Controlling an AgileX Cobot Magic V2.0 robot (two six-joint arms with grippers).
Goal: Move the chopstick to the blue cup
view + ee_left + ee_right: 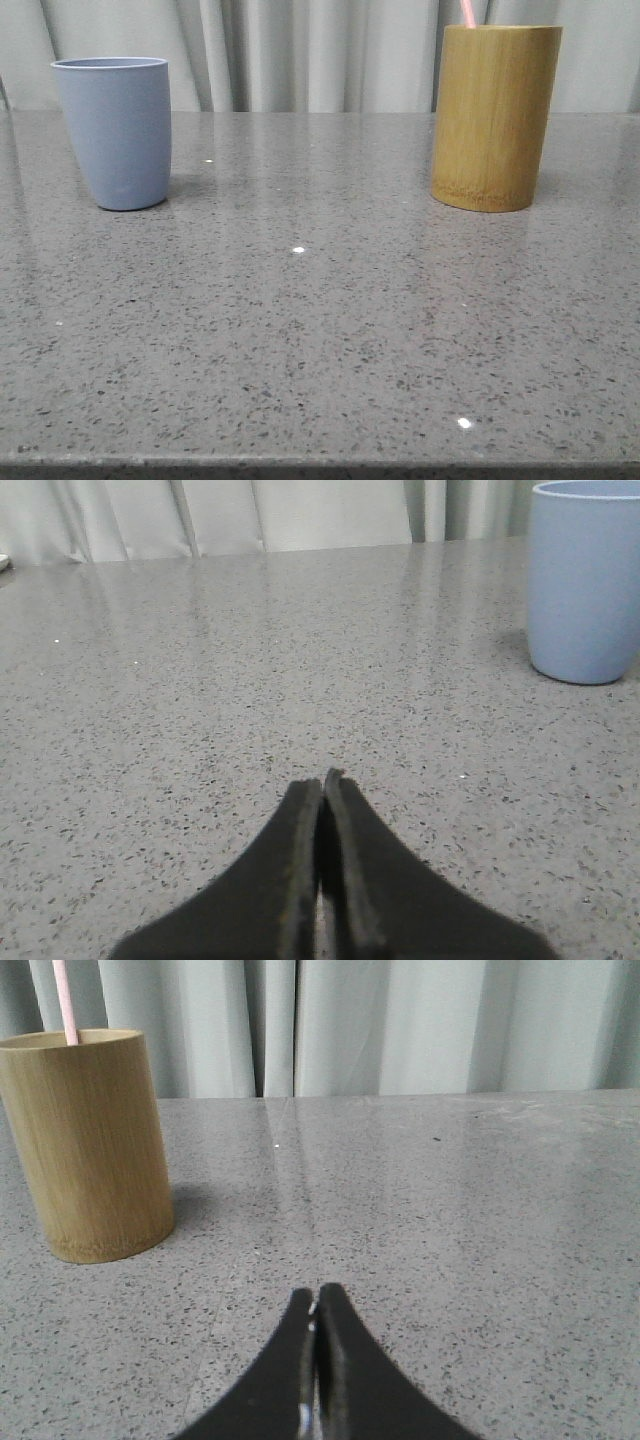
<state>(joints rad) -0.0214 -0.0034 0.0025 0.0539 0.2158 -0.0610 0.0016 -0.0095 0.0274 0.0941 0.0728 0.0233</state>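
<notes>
The blue cup stands upright at the back left of the table; it also shows in the left wrist view. A pale pink chopstick sticks up out of the bamboo cylinder at the back right; only its upper end shows, as in the right wrist view. My left gripper is shut and empty, low over the table, well short of the blue cup. My right gripper is shut and empty, low over the table, apart from the bamboo cylinder. Neither gripper shows in the front view.
The grey speckled table runs to a front edge at the bottom of the front view. Pale curtains hang close behind the two containers.
</notes>
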